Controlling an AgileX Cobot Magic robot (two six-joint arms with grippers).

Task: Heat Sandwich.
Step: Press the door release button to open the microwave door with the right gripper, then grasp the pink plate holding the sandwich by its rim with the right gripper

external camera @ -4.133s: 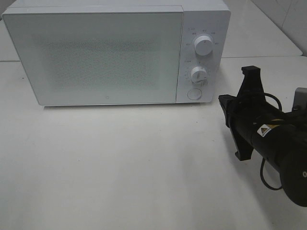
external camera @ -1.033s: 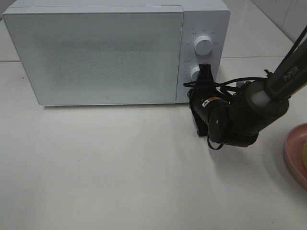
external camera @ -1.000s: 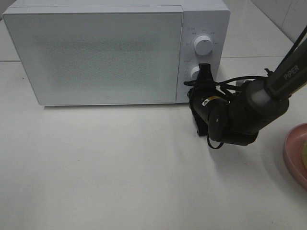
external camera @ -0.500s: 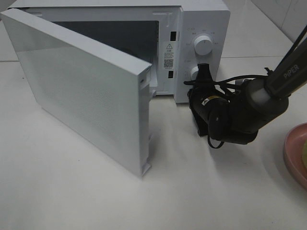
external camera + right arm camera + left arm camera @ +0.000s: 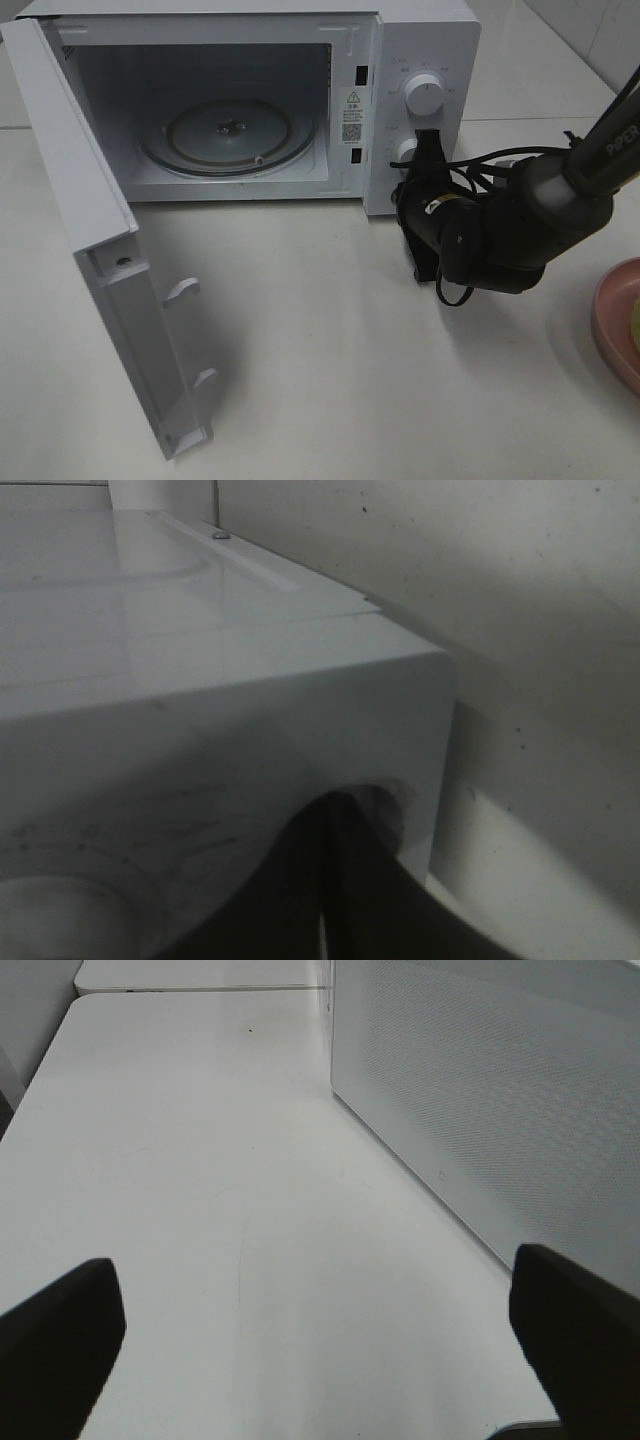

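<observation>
Microwave door (image 5: 118, 300) has swung fully wide since half a second back, when it was only partway out; now it stands edge-on at the left of the microwave (image 5: 420, 40) and the glass turntable (image 5: 228, 135) inside is in plain view; my right gripper (image 5: 412, 188) is clenched shut with nothing in it, tips right up at the low end of the control panel, below the upper knob (image 5: 425, 97); my left gripper (image 5: 318, 1350) is spread wide, gripping nothing, hanging over the table (image 5: 200, 1160) beside the door's outer face; sandwich (image 5: 635, 322) sits on the pink plate (image 5: 606, 320) at the far right edge of the overhead view, mostly cut off, well apart from the microwave.
</observation>
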